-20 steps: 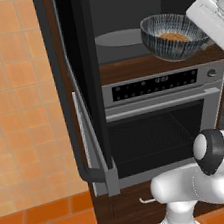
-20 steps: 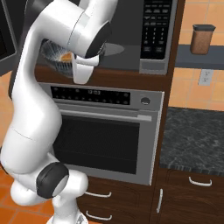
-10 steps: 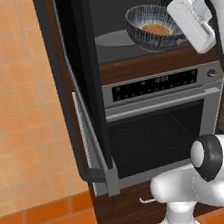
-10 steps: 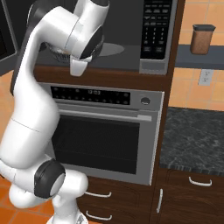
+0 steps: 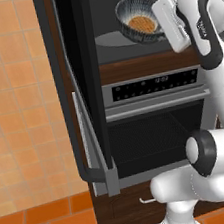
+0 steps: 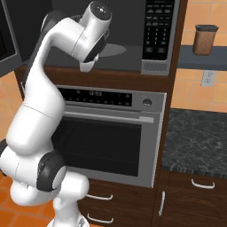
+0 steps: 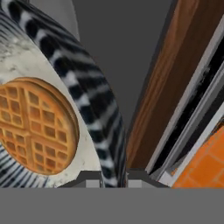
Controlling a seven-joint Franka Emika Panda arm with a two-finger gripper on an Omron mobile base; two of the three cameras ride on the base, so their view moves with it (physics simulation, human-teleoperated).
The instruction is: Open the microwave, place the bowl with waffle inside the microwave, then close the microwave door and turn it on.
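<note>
The microwave [image 5: 120, 12] stands open, its door [image 5: 84, 87] swung out to the left and seen almost edge-on. My gripper [image 5: 159, 17] is shut on the right rim of the striped bowl [image 5: 139, 22], which hangs tilted inside the cavity just above the grey turntable [image 5: 119, 39]. A round waffle [image 5: 141, 24] lies in the bowl. In the hand view the bowl's rim [image 7: 105, 131] runs down between my fingertips [image 7: 89, 179], gripper [image 7: 113, 178] clamped on it, with the waffle [image 7: 33, 124] to the left. The button panel [image 6: 159, 31] is at the microwave's right.
A silver oven [image 5: 153, 88] with a display sits right under the microwave [image 6: 133, 44]. The open door's handle bar [image 5: 56, 91] juts out at the left. To the right are a dark stone counter [image 6: 195, 142] and a brown jar [image 6: 206, 40] on a shelf.
The arm has carried the bowl left and deeper into the microwave cavity, from in front of the opening to over the turntable. The grip has stayed shut.
</note>
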